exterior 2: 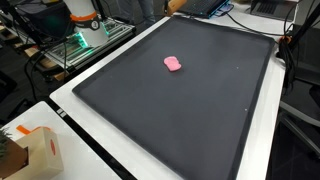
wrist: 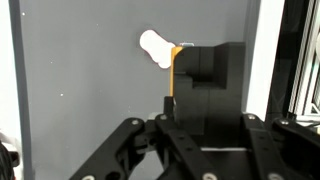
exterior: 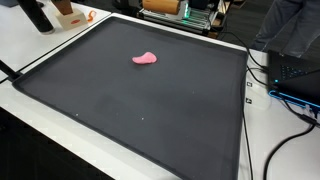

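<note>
Gripper [wrist: 195,135]: dark linkage along bottom of wrist view; open or closed, cannot tell. Pink lump [exterior: 145,58]: flat on black mat [exterior: 150,115], well apart from mat edges in both exterior views; pale and ahead of gripper in wrist view. Mat on white tabletop [exterior: 35,125].

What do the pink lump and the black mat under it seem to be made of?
The pink lump: probably soft putty or foam; matte, rounded, irregular outline. The black mat: likely a rubber or foam sheet; flat, dull, with pale specks showing on it.
</note>
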You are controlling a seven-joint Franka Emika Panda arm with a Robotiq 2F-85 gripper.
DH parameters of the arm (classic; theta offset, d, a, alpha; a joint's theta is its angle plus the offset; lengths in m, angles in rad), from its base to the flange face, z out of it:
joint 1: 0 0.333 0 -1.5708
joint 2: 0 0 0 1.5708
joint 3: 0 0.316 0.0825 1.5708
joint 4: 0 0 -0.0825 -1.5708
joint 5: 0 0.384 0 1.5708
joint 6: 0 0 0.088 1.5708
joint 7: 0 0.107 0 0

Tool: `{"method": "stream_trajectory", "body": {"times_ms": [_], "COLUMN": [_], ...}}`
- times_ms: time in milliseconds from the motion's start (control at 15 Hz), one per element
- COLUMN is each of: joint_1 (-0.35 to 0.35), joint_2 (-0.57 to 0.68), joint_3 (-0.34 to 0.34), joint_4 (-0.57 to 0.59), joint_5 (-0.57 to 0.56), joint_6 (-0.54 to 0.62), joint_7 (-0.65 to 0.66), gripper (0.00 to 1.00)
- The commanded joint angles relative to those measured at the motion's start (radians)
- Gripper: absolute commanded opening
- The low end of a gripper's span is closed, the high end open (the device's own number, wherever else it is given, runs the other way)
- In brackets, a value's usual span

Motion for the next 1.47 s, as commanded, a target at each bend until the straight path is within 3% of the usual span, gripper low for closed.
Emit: {"method": "stream_trajectory", "body": {"times_ms": [0,267,1133,1400], "joint_1": [0.005,-0.009,-0.077,-0.087], "joint_2": [0.045,0.106,0.179,0.203], "joint_3": [-0.015,-0.018,-0.057,-0.062], "joint_4": [-0.04,-0.112,-0.3,-0.318], "joint_5": [0.022,0.006,-0.042,-0.052], "joint_6": [0.079,0.196,0.468,0.486], "joint_7": [-0.08,-0.114,-0.042,-0.024], "gripper": [0.23,0.23,0.23,0.23]}}
